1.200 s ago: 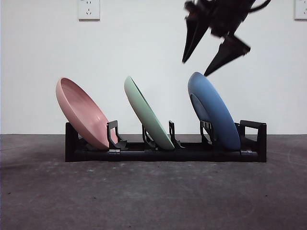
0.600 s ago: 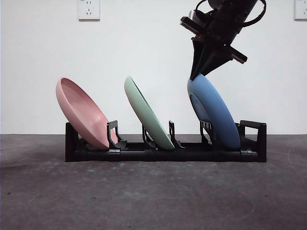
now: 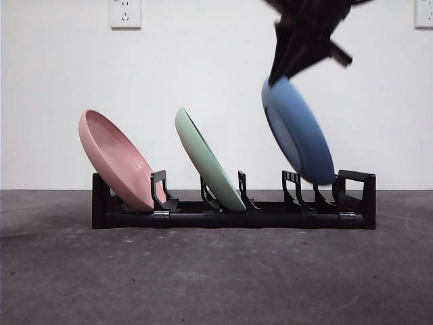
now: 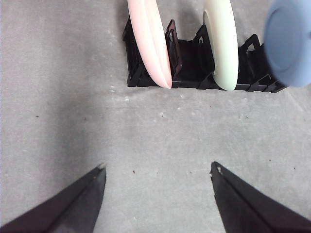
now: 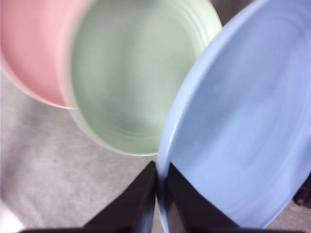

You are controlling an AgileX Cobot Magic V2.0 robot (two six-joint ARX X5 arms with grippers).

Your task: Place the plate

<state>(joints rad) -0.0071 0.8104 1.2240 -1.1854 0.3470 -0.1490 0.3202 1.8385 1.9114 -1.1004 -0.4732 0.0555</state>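
Up comes the blue plate (image 3: 298, 132) — half a second ago it sat in the black rack (image 3: 233, 210), now it hangs tilted just above the end slot, its top rim pinched by the right pincer (image 3: 287, 71). Pink plate (image 3: 116, 159) and green plate (image 3: 208, 161) lean in their slots, off to the far side from that pincer. Left wrist view: the left pincer (image 4: 158, 177) gapes wide over bare tabletop (image 4: 58, 97), rack well ahead. Right wrist view: jaws clamped narrow on the blue rim — green and pink plates beyond.
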